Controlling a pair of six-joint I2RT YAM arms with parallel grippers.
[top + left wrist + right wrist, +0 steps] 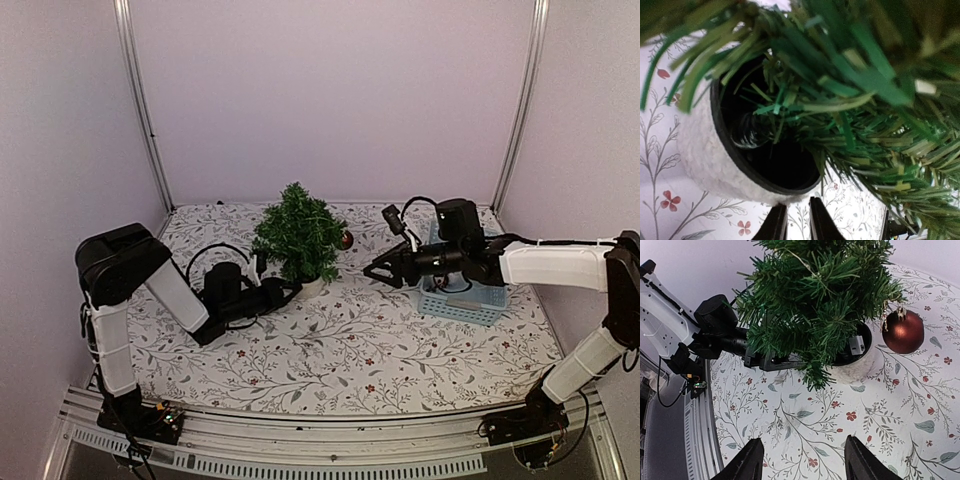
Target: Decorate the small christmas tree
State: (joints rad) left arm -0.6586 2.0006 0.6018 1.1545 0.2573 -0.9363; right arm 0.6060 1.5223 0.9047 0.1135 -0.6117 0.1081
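Observation:
The small christmas tree point(298, 235) stands in its white pot point(312, 285) at the middle back of the table. A dark red bauble point(902, 331) hangs from a low branch on its right side. My left gripper point(796, 210) is low at the pot point(700, 150), its fingertips just short of the white wall. Its jaws are a narrow gap apart, and only tablecloth shows between them. My right gripper point(804, 440) hovers to the right of the tree point(820, 300), pointing at it. That gripper is open and empty.
A light blue basket point(462, 300) sits under my right arm at the right. The floral tablecloth point(350, 350) covers the table. Metal frame posts and pale walls close in the back and sides. Inside the pot lies a small grey box point(856, 344).

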